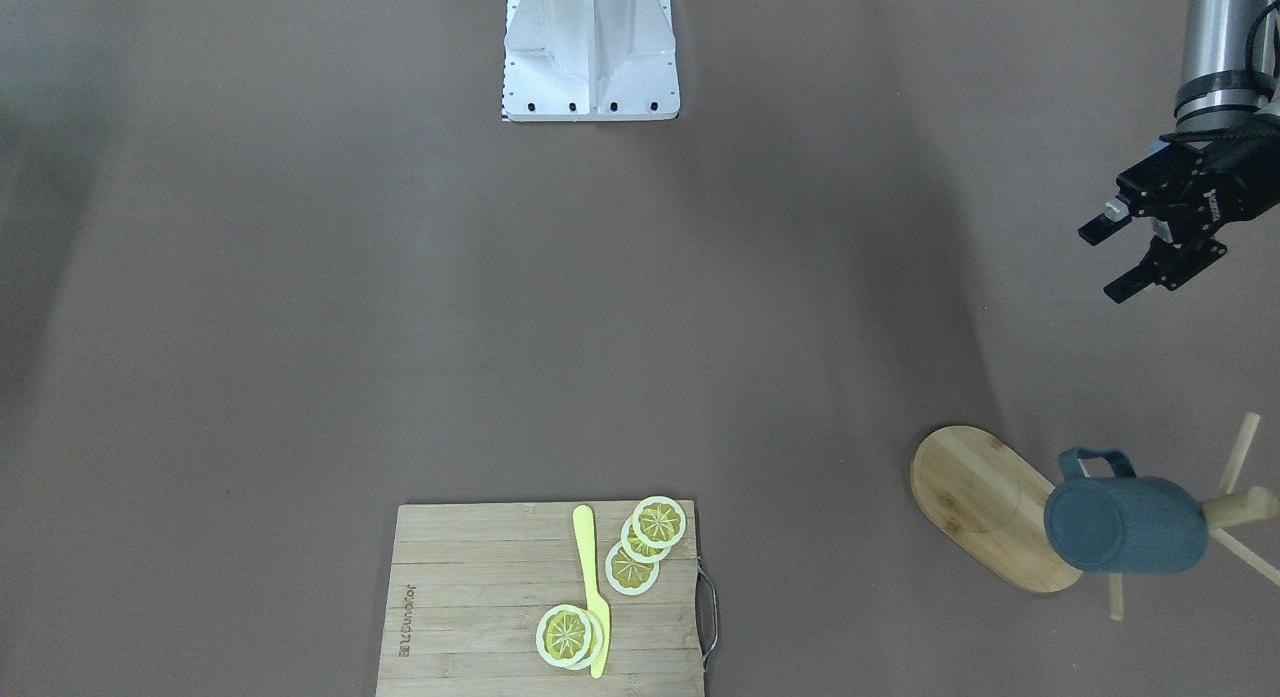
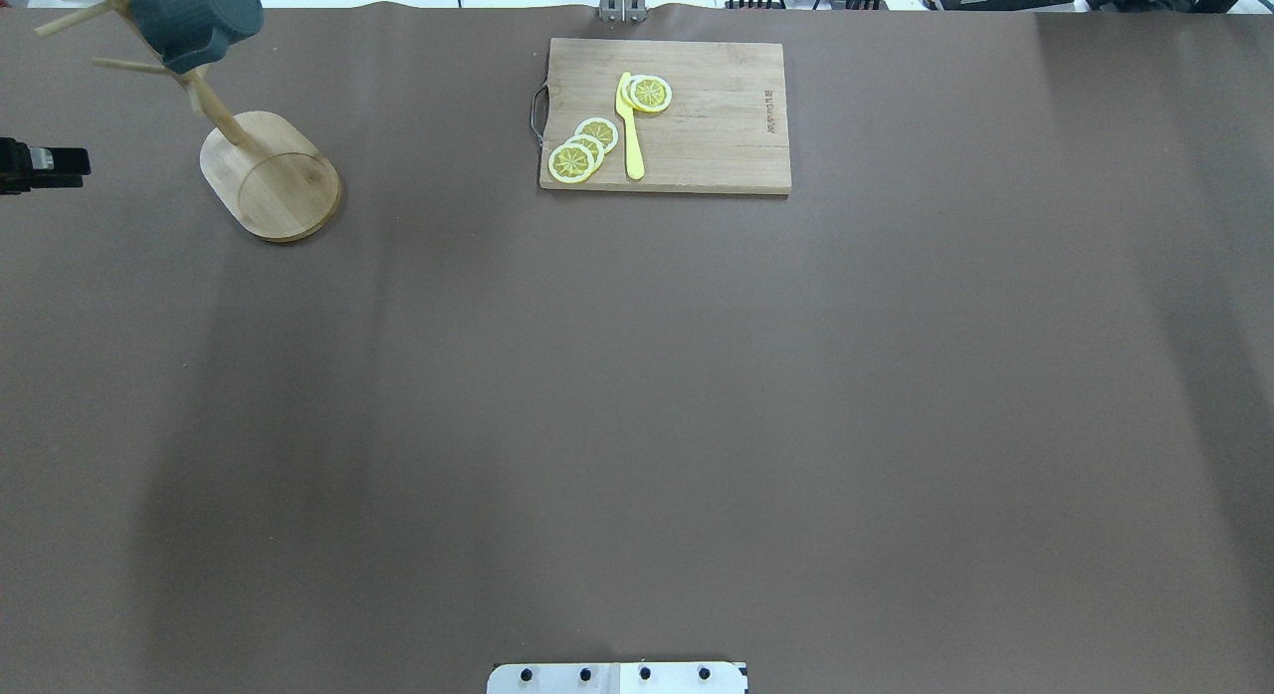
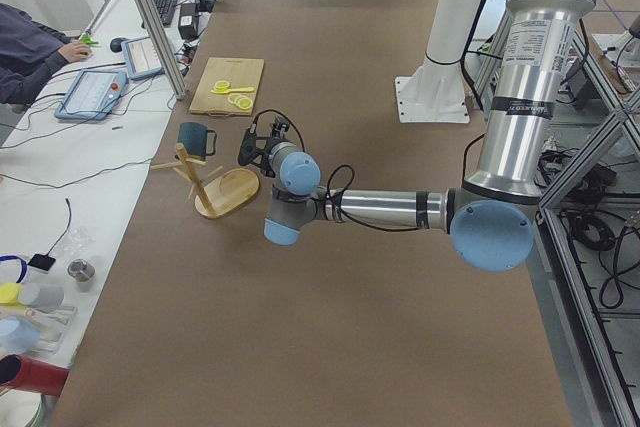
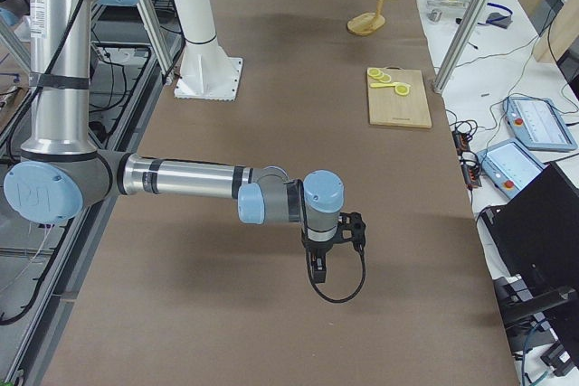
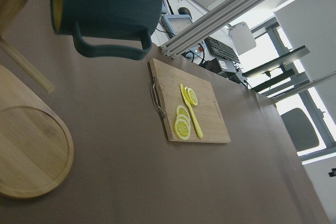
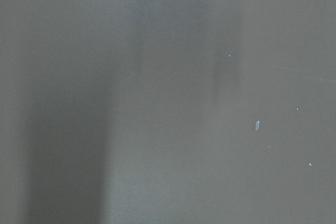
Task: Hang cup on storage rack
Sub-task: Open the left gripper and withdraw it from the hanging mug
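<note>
The slate-blue ribbed cup [image 1: 1125, 525] hangs on its side from a peg of the bamboo storage rack [image 1: 975, 497], its open mouth over the peg. Cup [image 2: 194, 17] and rack [image 2: 279, 176] stand at the table's far left in the overhead view. The left wrist view shows the cup [image 5: 105, 3] above the rack's oval base [image 5: 26, 150]. My left gripper [image 1: 1103, 262] is open and empty, clear of the cup on the robot's side of it. My right gripper [image 4: 317, 270] shows only in the exterior right view, low over bare table, and is open.
A rectangular wooden cutting board [image 1: 480, 617] with lemon slices [image 1: 658, 522] and a yellow knife [image 1: 592, 587] lies at the table's far edge, mid-table. The white robot base [image 1: 590, 52] stands at the near edge. An operator sits beyond the table [image 3: 35, 47].
</note>
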You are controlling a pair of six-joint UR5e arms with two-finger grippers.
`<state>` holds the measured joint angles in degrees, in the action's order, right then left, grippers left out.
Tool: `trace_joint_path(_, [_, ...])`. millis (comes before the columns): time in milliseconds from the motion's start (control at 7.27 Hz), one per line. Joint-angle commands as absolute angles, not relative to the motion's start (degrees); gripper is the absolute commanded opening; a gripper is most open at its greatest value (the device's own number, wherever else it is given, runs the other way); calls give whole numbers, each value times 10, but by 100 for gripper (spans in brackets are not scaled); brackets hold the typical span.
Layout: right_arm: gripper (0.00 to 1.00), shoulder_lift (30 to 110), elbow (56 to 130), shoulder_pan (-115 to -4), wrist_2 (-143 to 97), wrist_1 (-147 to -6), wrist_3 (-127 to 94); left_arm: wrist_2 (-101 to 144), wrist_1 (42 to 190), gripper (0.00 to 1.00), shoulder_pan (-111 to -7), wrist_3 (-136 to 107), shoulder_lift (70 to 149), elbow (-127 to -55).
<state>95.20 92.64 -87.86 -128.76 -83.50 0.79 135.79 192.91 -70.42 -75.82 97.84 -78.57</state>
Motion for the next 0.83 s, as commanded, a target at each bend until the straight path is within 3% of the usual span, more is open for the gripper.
trace_joint_path(0, [100,952,926,-878,-1288,-835,8,1362,1813,99,-743,-517,968,-786])
trace_joint_path(688, [100,952,923,-875,-1288,-836,8,1206,1558,99,-801,-24,962,-787])
